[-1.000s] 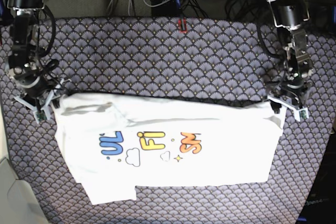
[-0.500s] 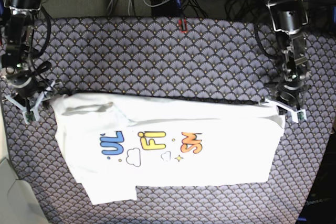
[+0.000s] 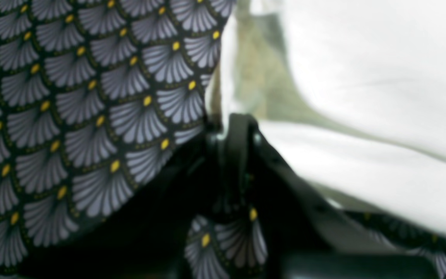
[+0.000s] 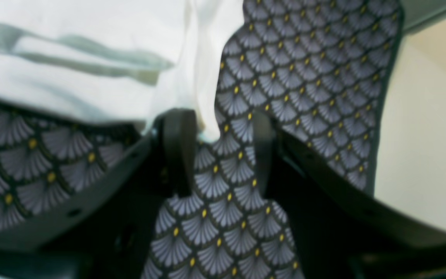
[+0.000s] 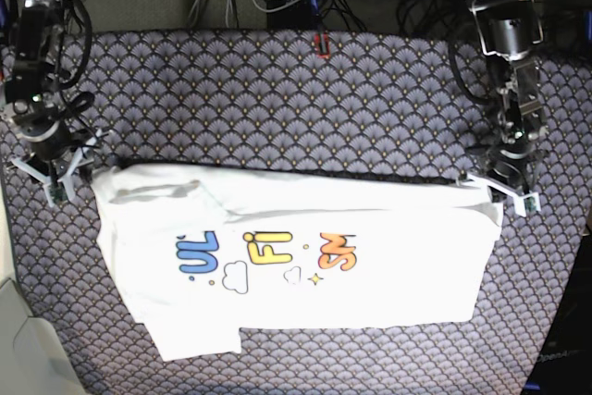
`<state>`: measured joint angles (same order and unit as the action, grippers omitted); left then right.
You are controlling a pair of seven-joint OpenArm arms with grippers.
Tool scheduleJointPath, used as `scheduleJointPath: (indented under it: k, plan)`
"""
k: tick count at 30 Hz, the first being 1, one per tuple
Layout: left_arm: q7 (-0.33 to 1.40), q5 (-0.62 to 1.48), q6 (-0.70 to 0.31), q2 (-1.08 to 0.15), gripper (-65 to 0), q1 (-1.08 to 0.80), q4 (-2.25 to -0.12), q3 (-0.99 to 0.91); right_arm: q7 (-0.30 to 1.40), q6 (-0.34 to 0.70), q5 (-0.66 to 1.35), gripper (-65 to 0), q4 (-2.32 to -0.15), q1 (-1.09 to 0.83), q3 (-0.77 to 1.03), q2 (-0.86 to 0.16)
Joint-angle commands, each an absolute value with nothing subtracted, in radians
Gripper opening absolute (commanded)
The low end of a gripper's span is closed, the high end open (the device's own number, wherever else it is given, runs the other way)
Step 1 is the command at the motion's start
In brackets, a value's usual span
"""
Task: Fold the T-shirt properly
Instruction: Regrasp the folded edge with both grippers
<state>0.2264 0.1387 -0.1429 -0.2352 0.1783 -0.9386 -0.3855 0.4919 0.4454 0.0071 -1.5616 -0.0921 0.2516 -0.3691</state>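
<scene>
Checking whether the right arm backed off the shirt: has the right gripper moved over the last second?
Hardly. In the base view the right gripper has stayed in about the same place, beside the T-shirt corner.

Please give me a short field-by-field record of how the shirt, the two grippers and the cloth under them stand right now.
garment: white short-sleeved T-shirt, partly folded, print sideways in base view
surface: grey fan-patterned tablecloth
left gripper: shut at the shirt's far corner; whether it pinches fabric is unclear
right gripper: open, over bare cloth just off the shirt's other far corner
</scene>
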Motion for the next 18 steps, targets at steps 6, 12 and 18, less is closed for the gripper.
scheduleJointPath:
  k: [6,12,18]
  plan:
    - [0.237,0.130,-0.125,-0.252,-64.5,0.189,-0.951,-0.389,0.470,0.440,0.047,-39.1,-1.550,-0.077,0.257,-0.375]
    - [0.239,0.130,-0.125,-0.255,-64.5,0.189,-0.951,-0.389,0.470,0.440,0.050,-39.1,-1.520,-0.068,0.255,-0.374]
    - [0.242,0.128,-0.125,-0.255,-64.5,0.189,-0.952,-0.389,0.467,0.440,0.050,-39.1,-1.463,-0.038,0.255,-0.374]
